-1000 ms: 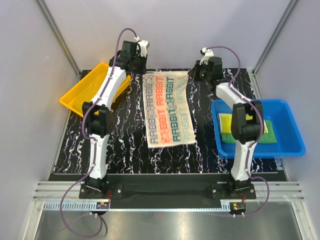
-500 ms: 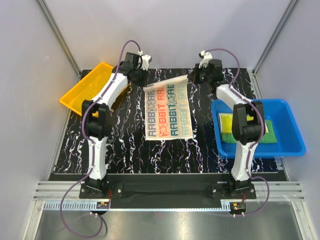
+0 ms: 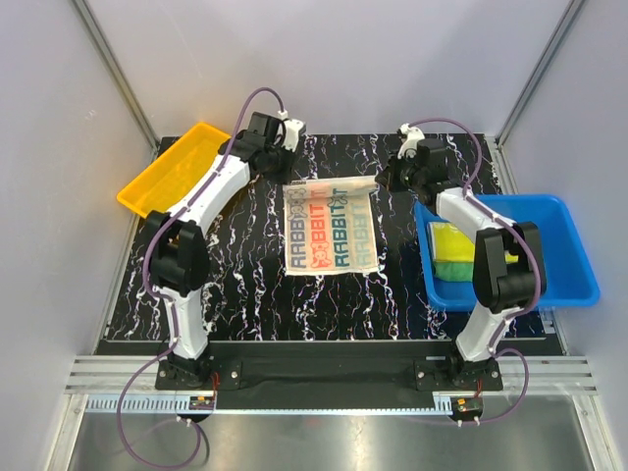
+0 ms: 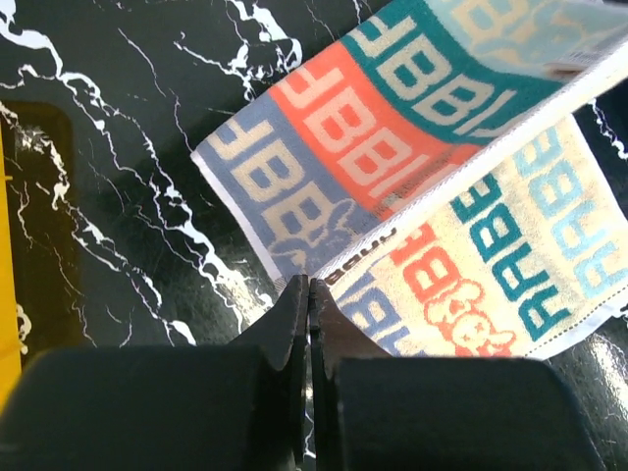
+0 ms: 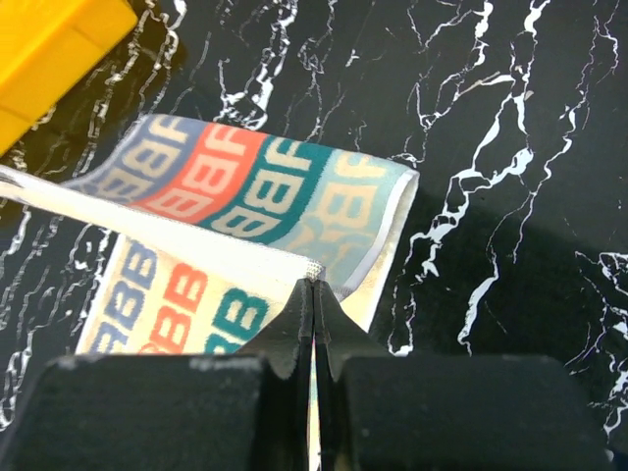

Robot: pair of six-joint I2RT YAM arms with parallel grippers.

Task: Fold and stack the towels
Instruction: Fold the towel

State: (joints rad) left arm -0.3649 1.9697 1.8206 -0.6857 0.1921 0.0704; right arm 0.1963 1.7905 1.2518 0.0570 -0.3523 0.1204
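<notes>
Left arm stretched forward beside yellow tray (image 3: 162,182), left pincer (image 4: 306,287) clamped on lifted far-left corner of printed towel (image 3: 332,235), its near half flat on mid-surface (image 3: 245,280), right arm stretched likewise, right pincer (image 5: 312,285) clamped on far-right corner, yellow towel (image 3: 446,238) and green towel (image 3: 453,268) in blue bin (image 3: 564,250)

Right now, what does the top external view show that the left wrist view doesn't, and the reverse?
Only the top external view shows the blue bin holding the green towel and yellow towel, and the right gripper at the far right corner of the printed towel. Only the left wrist view shows, close up, the left gripper shut on the towel's edge, with that edge lifted above the layer below. Both show the printed towel partly folded on the black marbled table.
</notes>
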